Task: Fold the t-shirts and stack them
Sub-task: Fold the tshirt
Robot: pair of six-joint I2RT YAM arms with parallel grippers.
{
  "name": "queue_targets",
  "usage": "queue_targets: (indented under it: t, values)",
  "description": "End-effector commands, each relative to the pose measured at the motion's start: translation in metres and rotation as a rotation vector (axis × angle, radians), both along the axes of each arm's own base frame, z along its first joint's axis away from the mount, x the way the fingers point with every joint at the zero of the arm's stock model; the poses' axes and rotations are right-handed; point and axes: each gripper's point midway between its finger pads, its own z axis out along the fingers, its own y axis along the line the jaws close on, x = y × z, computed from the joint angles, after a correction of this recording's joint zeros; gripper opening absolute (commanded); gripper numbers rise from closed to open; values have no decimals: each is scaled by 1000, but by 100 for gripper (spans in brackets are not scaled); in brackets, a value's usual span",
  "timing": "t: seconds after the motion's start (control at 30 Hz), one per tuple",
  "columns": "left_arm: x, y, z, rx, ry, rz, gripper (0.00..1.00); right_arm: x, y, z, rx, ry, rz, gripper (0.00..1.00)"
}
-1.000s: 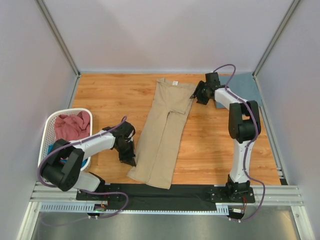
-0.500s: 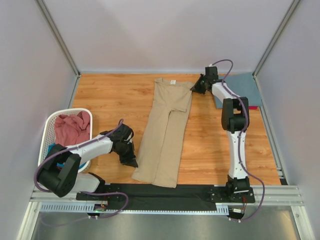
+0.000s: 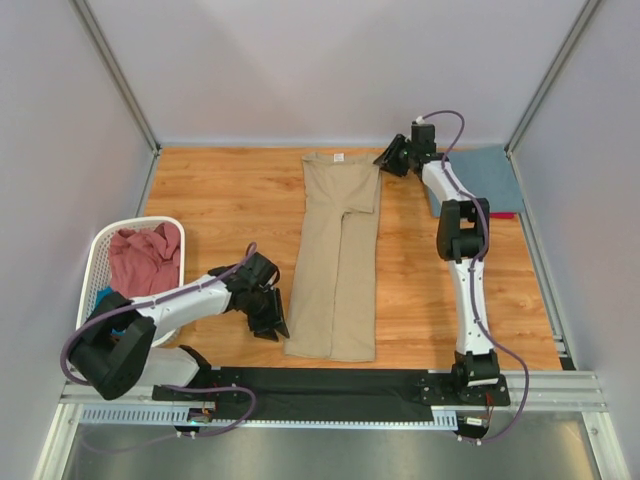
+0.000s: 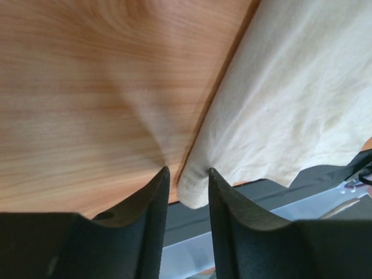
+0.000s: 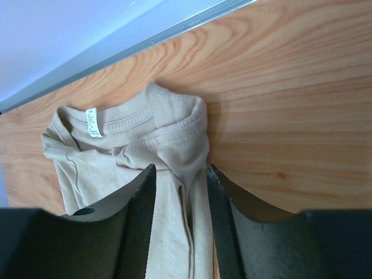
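T-shirt (image 3: pixel 335 260), tan, lies centred on counter (image 3: pixel 220 200), folded into a long strip — crosswise folds remain. Left hand (image 4: pixel 188 171) and right hand (image 5: pixel 181 168), both released, straddle its ends. Pink shirt (image 3: pixel 140 255) sits in basket (image 3: pixel 95 250); blue shirt (image 3: pixel 490 170) folded far right.

Five t-shirts can be counted by colour. One tan t-shirt (image 3: pixel 335 270) lies lengthwise down the middle of the table (image 3: pixel 220 200) and bears one white neck label (image 5: pixel 93 122). One dusty pink t-shirt (image 3: pixel 140 255) and a scrap of one teal t-shirt (image 3: pixel 103 296) are in the basket. One slate blue t-shirt (image 3: pixel 490 172) sits folded at the far right corner, with the edge of one red t-shirt (image 3: pixel 508 214) showing beneath it. One white laundry basket (image 3: pixel 95 262) stands at the left edge. There are two arms, the left arm (image 3: pixel 180 295) and the right arm (image 3: pixel 470 300). Each carries one gripper, the left gripper (image 3: pixel 272 325) and the right gripper (image 3: pixel 385 160), with two fingers each.
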Motion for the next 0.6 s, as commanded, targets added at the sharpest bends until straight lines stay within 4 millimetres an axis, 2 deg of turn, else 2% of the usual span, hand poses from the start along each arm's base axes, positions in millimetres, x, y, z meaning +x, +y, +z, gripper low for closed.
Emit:
queue_targets:
  t: [0.0,0.03,0.07,0.1,0.17,0.2,0.23,0.27,0.3,0.33,0.37,0.4,0.43,0.47,0.5,0.53,0.57]
  values:
    - [5,9,13,40,-65,-15,43,5,-13,58,4,-80,11,43]
    - [5,8,12,31,-74,-25,44,-12,-15,46,-3,-9,10,46]
    - [5,7,11,18,-84,-47,44,-21,-18,50,-5,10,7,48]
    - [2,4,11,-4,-77,-59,44,-45,-20,58,-8,59,4,49]
    - [2,0,8,-28,-88,-87,44,-73,-21,68,-17,113,8,50]
    - [2,1,6,-28,-88,-92,44,-98,-21,90,-25,142,12,50]
    - [2,0,5,-35,-93,-100,43,-129,-20,69,-43,231,17,50]
    - [0,0,4,-40,-91,-109,43,-151,-16,65,-83,266,33,51]
    - [-1,1,3,-41,-92,-112,43,-177,-15,88,-103,265,36,51]
    - [-1,2,3,-42,-97,-118,43,-198,-12,88,-123,289,43,51]
    - [-1,3,3,-39,-106,-125,42,-241,-7,57,-158,394,69,51]
    - [-2,5,3,-31,-114,-135,42,-262,-3,79,-159,357,77,51]
    - [-4,9,4,-17,-113,-135,42,-284,-2,72,-171,387,78,52]
    - [-4,11,4,-13,-121,-136,42,-321,1,49,-198,463,90,52]
    - [-5,11,5,-17,-127,-139,42,-340,3,59,-175,446,73,52]
    - [-6,11,6,-34,-137,-142,43,-359,13,57,-171,455,97,52]
    - [-8,9,7,-50,-134,-147,43,-387,12,48,-161,485,102,52]
